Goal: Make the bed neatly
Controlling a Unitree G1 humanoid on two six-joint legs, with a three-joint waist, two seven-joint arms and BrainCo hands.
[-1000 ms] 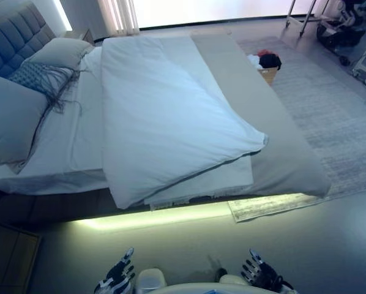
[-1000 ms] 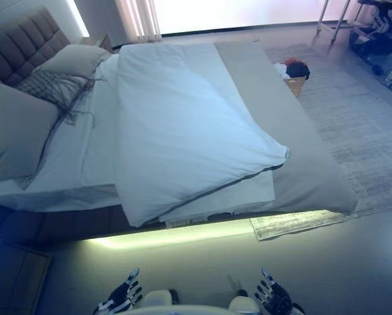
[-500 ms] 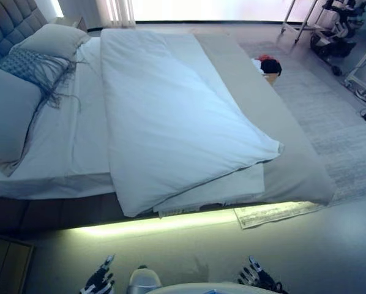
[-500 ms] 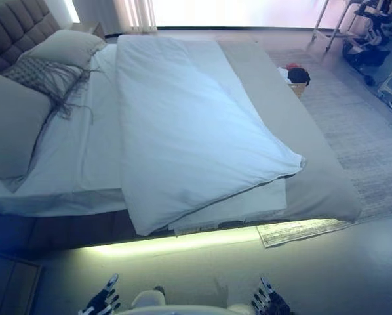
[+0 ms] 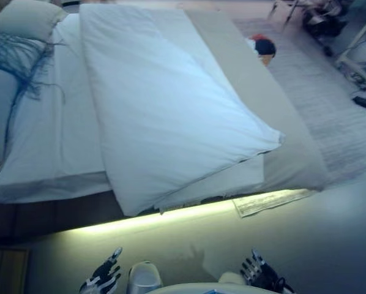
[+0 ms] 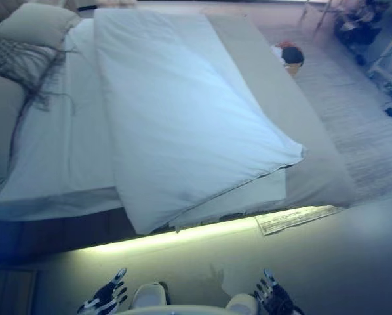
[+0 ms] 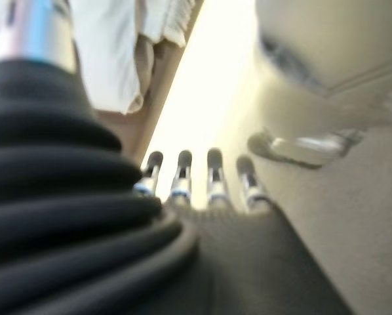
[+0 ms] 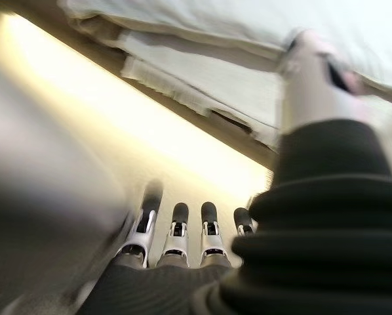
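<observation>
A white duvet (image 5: 164, 110) lies folded back and askew on the bed, its lower corner (image 5: 275, 142) over a grey-beige blanket (image 5: 275, 116) along the foot side. The white sheet (image 5: 60, 135) shows bare at the left. Pillows (image 5: 24, 18) and a fringed blue cushion (image 5: 11, 55) lie at the head end. My left hand (image 5: 102, 278) and right hand (image 5: 258, 274) hang low over the floor in front of the bed, both open and empty, apart from the bedding. In the wrist views their fingers (image 7: 183, 172) (image 8: 176, 226) are straight.
A lit strip glows under the bed edge (image 5: 171, 214). A grey rug (image 5: 336, 116) lies at the right, its corner (image 5: 262, 203) under the bed. A basket with red and black cloth (image 5: 262, 48) stands beyond the bed. Metal stands (image 5: 360, 55) are at the far right.
The camera has tilted down and drawn closer to the bed, so the headboard has left the view. Both hands stay low and open.
</observation>
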